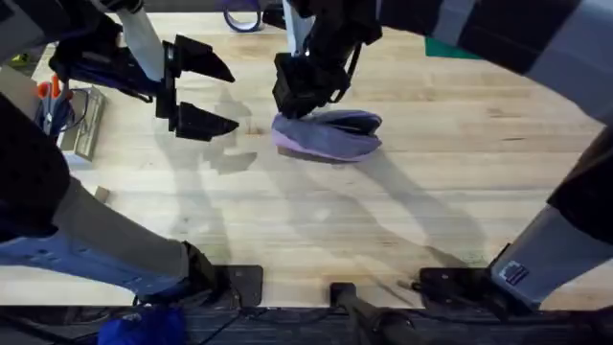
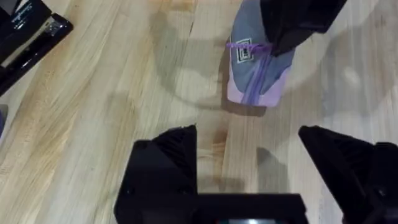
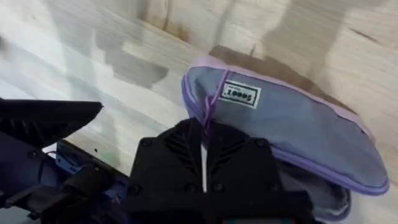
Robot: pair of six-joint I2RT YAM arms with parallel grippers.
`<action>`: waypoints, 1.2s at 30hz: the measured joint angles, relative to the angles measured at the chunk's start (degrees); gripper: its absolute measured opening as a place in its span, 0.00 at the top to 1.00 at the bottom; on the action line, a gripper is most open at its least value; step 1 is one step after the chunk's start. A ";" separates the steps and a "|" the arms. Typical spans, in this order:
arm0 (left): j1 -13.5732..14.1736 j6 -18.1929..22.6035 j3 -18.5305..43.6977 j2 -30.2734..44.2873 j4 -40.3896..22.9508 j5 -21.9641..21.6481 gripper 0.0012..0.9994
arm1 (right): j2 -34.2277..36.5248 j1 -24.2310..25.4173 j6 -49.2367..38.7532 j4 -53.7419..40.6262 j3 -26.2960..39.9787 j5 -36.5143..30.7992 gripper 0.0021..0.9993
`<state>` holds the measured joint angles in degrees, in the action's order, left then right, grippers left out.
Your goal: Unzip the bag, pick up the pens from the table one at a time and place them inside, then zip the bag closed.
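We see the bag (image 1: 330,134) lying on the wooden surface (image 1: 383,220), a little toward twelve o'clock from the middle of the overhead view, its long side running from nine to three o'clock. It is lavender with a darker purple zipper line. A small white label (image 3: 240,95) sits on its side near one end.

The right claw (image 1: 302,101) comes down from twelve o'clock onto the bag's nine o'clock end. In the right wrist view its black fingers (image 3: 180,149) are pressed close together, only a thin slit between them, right at the zipper end of the bag (image 3: 292,124), where a purple pull (image 3: 208,109) runs down toward them. It looks pinched on that end of the bag, though the exact point of contact is hidden under the fingers.

The left claw (image 1: 203,91) hovers at nine o'clock from the bag, near it but apart, spread wide, its two black fingers pointing toward three o'clock. In the left wrist view the fingers (image 2: 165,158) stand well apart over bare wood, with the bag (image 2: 258,68) beyond the gap between them and the right arm's dark claw (image 2: 292,22) over its far part.

A purple tape ring (image 1: 241,19) lies at the twelve o'clock edge of the surface. A black stapler (image 2: 28,34) rests off to the side in the left wrist view.
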<state>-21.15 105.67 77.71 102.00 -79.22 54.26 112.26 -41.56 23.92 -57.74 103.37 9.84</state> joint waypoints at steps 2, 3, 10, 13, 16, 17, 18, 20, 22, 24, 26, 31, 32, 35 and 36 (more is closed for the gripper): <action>0.00 0.00 0.00 0.02 0.00 0.00 0.01 | -0.38 0.11 0.00 0.02 0.00 -0.10 0.97; 0.00 0.00 0.00 0.00 0.00 0.00 0.01 | -0.49 0.14 0.00 0.06 0.00 -0.17 0.97; 0.00 0.00 0.00 0.00 0.00 0.00 0.01 | -2.58 0.22 -0.02 0.17 -0.02 -2.66 0.97; 0.00 0.00 0.00 0.00 0.00 0.00 0.01 | -3.29 0.24 -0.02 0.04 -0.02 -3.25 0.97; 0.00 0.00 0.00 0.00 0.00 0.00 0.01 | -3.34 0.22 -0.02 0.07 -0.02 -3.42 0.97; 0.00 0.00 0.00 0.00 0.00 0.00 0.01 | -3.34 0.22 -0.02 0.07 -0.02 -3.42 0.97; 0.00 0.00 0.00 0.02 0.00 0.00 0.01 | -3.34 0.22 -0.02 0.07 -0.02 -3.42 0.97; 0.00 0.00 0.00 0.00 0.00 0.00 0.01 | -3.34 0.22 -0.02 0.09 -0.02 -3.42 0.97; 0.00 0.00 0.00 0.02 -0.07 0.00 0.01 | -3.36 0.22 -0.02 0.09 -0.02 -3.42 0.97; 0.00 0.00 0.00 0.00 -0.09 0.03 0.01 | -3.34 0.22 -0.02 0.11 -0.02 -3.42 0.97; 0.00 0.02 0.00 0.00 -0.09 0.22 0.01 | -3.34 0.22 -0.02 0.11 -0.02 -3.42 0.97; 0.00 0.00 0.00 0.01 -0.09 0.53 0.01 | -3.34 0.22 -0.02 0.15 -0.02 -3.42 0.97; 0.00 0.00 0.00 0.00 -0.09 0.59 0.01 | -3.34 0.22 -0.02 0.15 -0.02 -3.42 0.97; 0.00 0.00 0.00 0.00 -0.09 0.61 0.01 | -3.34 0.22 -0.02 0.20 -0.02 -3.42 0.97; 0.00 0.00 0.00 0.00 -0.09 0.61 0.01 | -3.34 0.22 -0.02 0.22 -0.02 -3.42 0.97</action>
<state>-21.15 105.67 77.71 102.00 -79.31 54.87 108.92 -41.34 23.90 -57.52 103.35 6.42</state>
